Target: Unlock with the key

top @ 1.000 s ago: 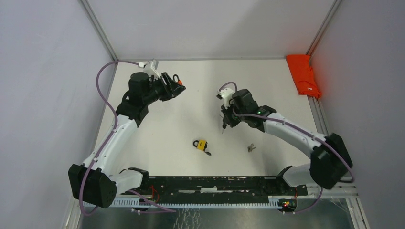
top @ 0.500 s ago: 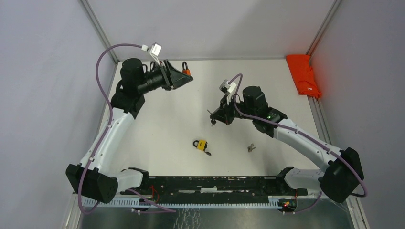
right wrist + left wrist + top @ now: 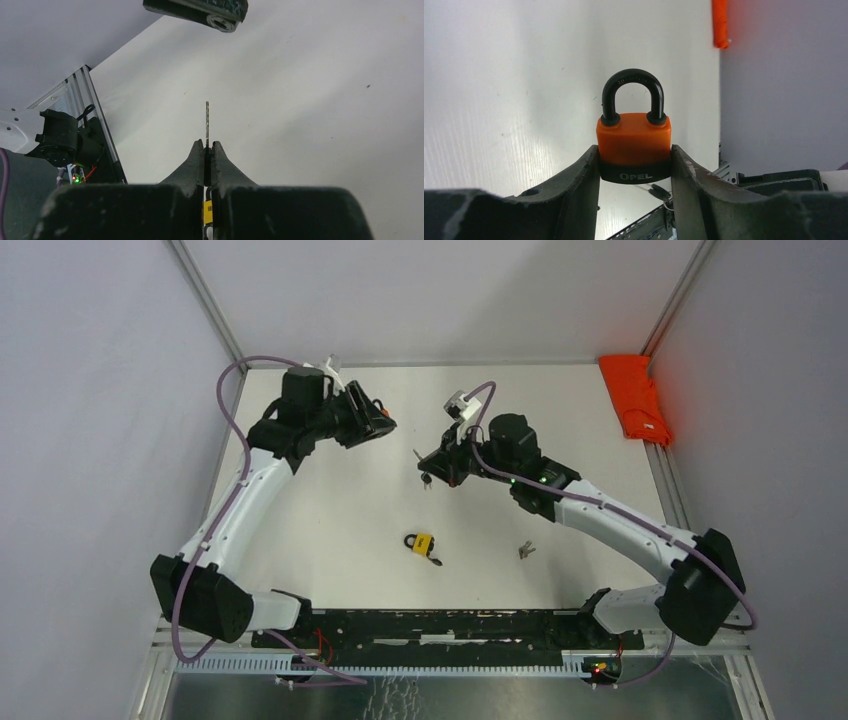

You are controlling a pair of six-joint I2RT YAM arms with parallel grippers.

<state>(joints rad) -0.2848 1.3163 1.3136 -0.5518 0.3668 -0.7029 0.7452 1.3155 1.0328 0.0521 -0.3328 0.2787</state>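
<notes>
An orange padlock [image 3: 634, 140] with a black shackle and a black base sits upright between the fingers of my left gripper [image 3: 634, 156], which is shut on its sides. In the top view my left gripper [image 3: 378, 424] is raised at the back left of the table. My right gripper [image 3: 207, 146] is shut on a key [image 3: 207, 122], whose thin blade sticks straight out past the fingertips. From above, my right gripper [image 3: 432, 462] points left toward the left gripper, a short gap apart.
A yellow padlock [image 3: 421, 542] with a key in it lies on the table [image 3: 330, 520] near the middle front. A small bunch of keys [image 3: 524, 550] lies to its right. An orange cloth [image 3: 635, 398] rests at the back right edge.
My right gripper has carried the key left and back, toward the left gripper. My left arm has swung the orange padlock around at the back left. Both grips are unchanged.
</notes>
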